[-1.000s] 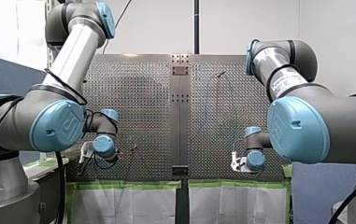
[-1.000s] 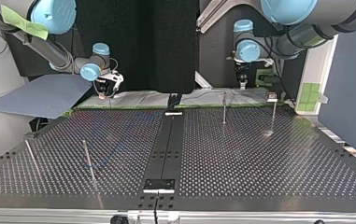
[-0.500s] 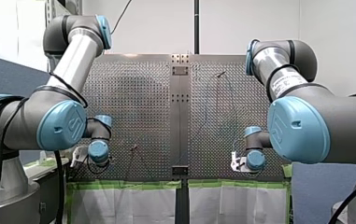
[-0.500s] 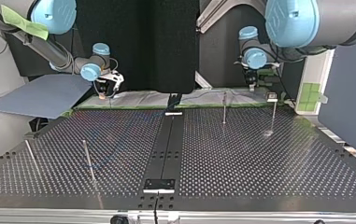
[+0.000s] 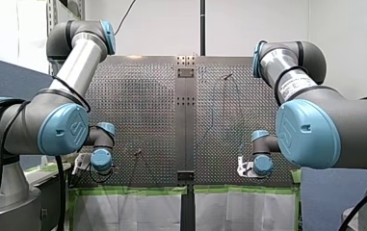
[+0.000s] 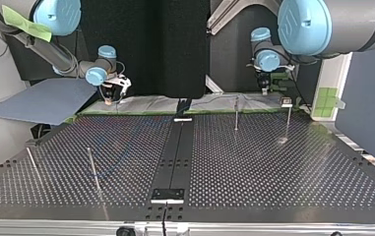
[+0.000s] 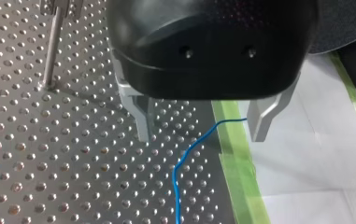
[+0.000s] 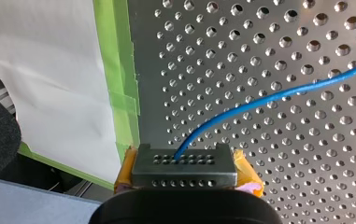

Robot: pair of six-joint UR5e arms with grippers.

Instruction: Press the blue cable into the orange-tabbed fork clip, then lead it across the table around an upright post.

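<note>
Right claw (image 8: 185, 167): clamped shut on the blue cable (image 8: 259, 103). Yellow pads (image 8: 246, 171) show either side of the metal tip. The cable leaves the tip and runs out across the perforated counter (image 8: 306, 154), arching in the air above it. The claw sits at the counter's near edge, just beside the green tape (image 8: 119, 74) and the white sheet (image 8: 49, 70).

Left claw (image 7: 202, 133): wide open, holding nothing, metal fingers (image 7: 143, 123) on show. It hovers over the near edge of the counter. The loose end of the cable lies between the fingers without touching either. The tip is just over the tape line, close to the outer finger, and from there the cable bends back onto the counter. One upright post (image 7: 52, 51) stands ahead of the claw, on the inner finger's side and well apart from the cable.

Top view: four posts on the counter. Two are at the view's right (image 6: 236, 114) (image 6: 288, 123), near the left claw's end. The other two are at its left (image 6: 93, 169) (image 6: 33, 164). The right-most post carries a small head; can't tell if that's the fork clip, too small. The cable shows as a faint blue arc left of the centre rail (image 6: 174, 152).
</note>
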